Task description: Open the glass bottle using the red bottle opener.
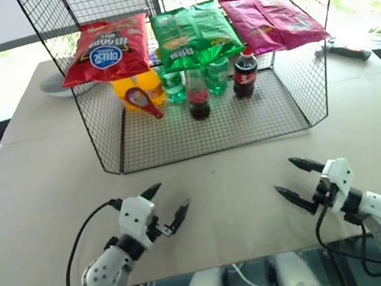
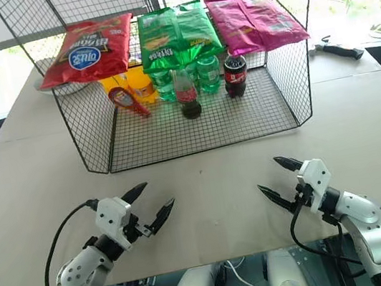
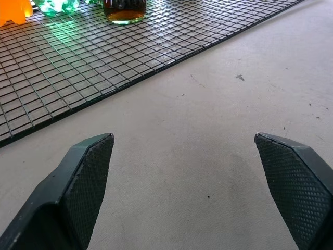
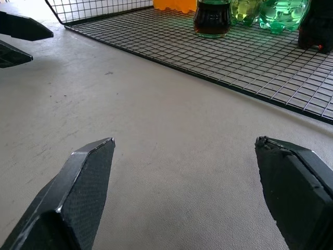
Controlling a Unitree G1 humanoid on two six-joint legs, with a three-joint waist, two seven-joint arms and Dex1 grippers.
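Pale beige desk [image 1: 52,186], flat top, carries a black wire-mesh rack [image 1: 210,129] set toward its far edge, open at the front.

Small clear glass bottle [image 1: 197,95], narrow neck, dark red drink in the lower half, red label band: stands upright on the rack's mesh floor, about the middle of the row, slightly forward of its neighbours. Cap end hidden under the bags above.

Small flat red bottle opener [image 1: 145,101], rounded head, tapered handle: hangs above the mesh floor toward the rack's left side, in front of an orange-yellow container [image 1: 137,87], to the left of the glass bottle and apart from it.

Behind and beside the bottle: green plastic bottles [image 1: 217,75]; to its right a dark cola bottle with red cap [image 1: 245,74].

Upper shelf of the rack: red crisp bag [image 1: 107,49], green crisp bag [image 1: 195,35], magenta crisp bag [image 1: 273,21], left to right.

Left gripper [image 1: 168,203]: near the desk's near edge, left of centre, two black fingers spread wide, nothing between them.

Right gripper [image 1: 292,177]: near the near edge, right of centre, fingers likewise spread wide, holding nothing.

Both grippers well apart from the rack.

Dark-handled tool [image 1: 346,51] lies near the desk's far right edge, outside the rack.
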